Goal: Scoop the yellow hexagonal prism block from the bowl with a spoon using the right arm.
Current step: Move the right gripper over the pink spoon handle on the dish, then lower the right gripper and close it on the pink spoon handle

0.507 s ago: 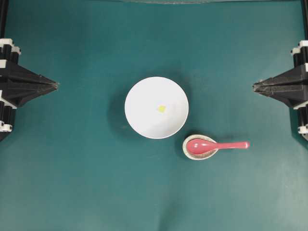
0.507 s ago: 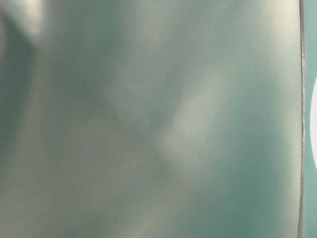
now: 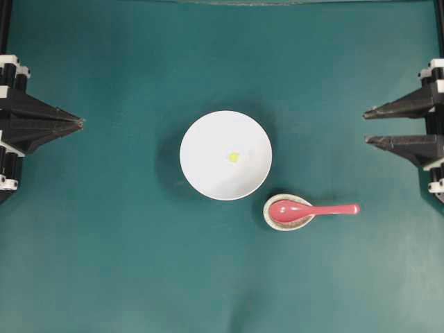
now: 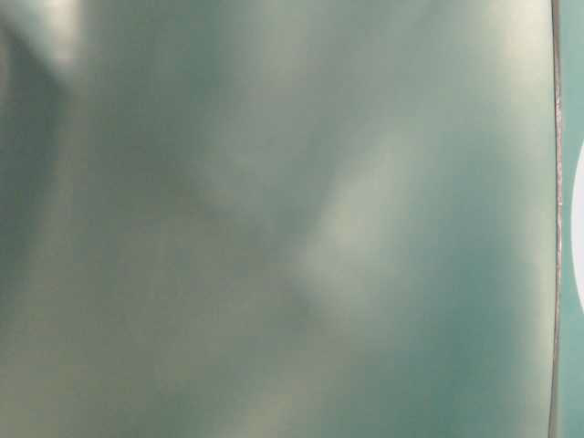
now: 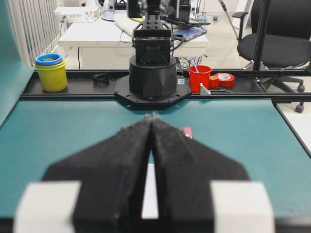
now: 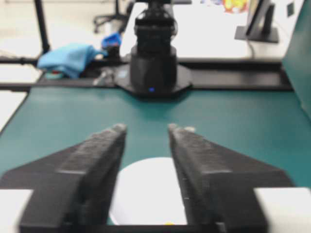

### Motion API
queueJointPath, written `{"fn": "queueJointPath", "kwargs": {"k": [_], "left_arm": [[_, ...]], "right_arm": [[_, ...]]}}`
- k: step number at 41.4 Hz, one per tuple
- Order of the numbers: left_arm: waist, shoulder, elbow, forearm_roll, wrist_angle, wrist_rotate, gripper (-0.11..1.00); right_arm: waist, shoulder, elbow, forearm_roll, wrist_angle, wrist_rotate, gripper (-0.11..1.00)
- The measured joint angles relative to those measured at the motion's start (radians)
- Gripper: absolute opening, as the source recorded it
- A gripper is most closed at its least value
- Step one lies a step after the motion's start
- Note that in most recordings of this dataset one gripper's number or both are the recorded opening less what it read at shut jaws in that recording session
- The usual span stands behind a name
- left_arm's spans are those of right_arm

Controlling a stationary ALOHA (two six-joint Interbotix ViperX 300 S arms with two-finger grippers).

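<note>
The white bowl point(image 3: 225, 155) sits mid-table with the tiny yellow hexagonal prism block point(image 3: 233, 157) inside it. To its lower right the pink-red spoon point(image 3: 312, 209) lies with its head in a small speckled dish point(image 3: 287, 212), handle pointing right. My right gripper point(image 3: 365, 127) hovers at the right edge, open and empty, well apart from the spoon. In the right wrist view the bowl point(image 6: 146, 191) shows between the spread fingers point(image 6: 97, 160) of the gripper point(image 6: 146, 127). My left gripper point(image 3: 82, 123) rests at the left edge, shut and empty point(image 5: 152, 116).
The teal mat point(image 3: 111, 263) covers the table. The table-level view is a blur with only a sliver of the bowl point(image 4: 578, 228). Beyond the table's far edge, the left wrist view shows a yellow cup point(image 5: 50, 73) and a red cup point(image 5: 200, 77).
My right gripper's jaws have spread from shut to open. The bowl, block, spoon and left gripper have not moved.
</note>
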Motion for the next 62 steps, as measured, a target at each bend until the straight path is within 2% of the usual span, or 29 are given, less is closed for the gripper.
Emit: {"fn": "queueJointPath", "kwargs": {"k": [3,13,26,34,43,51,62], "left_arm": [[0.0,0.002,0.0,0.0,0.002,0.0,0.0],[0.0,0.002,0.0,0.0,0.003,0.0,0.0],[0.0,0.002,0.0,0.0,0.003,0.0,0.0],[0.0,0.002,0.0,0.0,0.009,0.0,0.0],[0.0,0.002,0.0,0.0,0.026,-0.002,0.0],[0.0,0.003,0.0,0.0,0.028,-0.002,0.0],[0.0,0.003,0.0,0.0,0.028,-0.002,0.0]], "right_arm": [[0.002,0.008,0.0,0.0,0.0,0.002,0.58],[0.031,0.091,0.017,0.003,-0.021,0.014,0.56],[0.086,0.341,0.034,0.034,-0.181,0.034,0.56],[0.121,0.489,0.049,0.077,-0.293,0.034,0.56],[0.184,0.624,0.095,0.161,-0.44,0.037,0.56],[0.29,0.75,0.132,0.276,-0.595,0.037,0.56],[0.443,0.92,0.143,0.405,-0.764,0.037,0.56]]}}
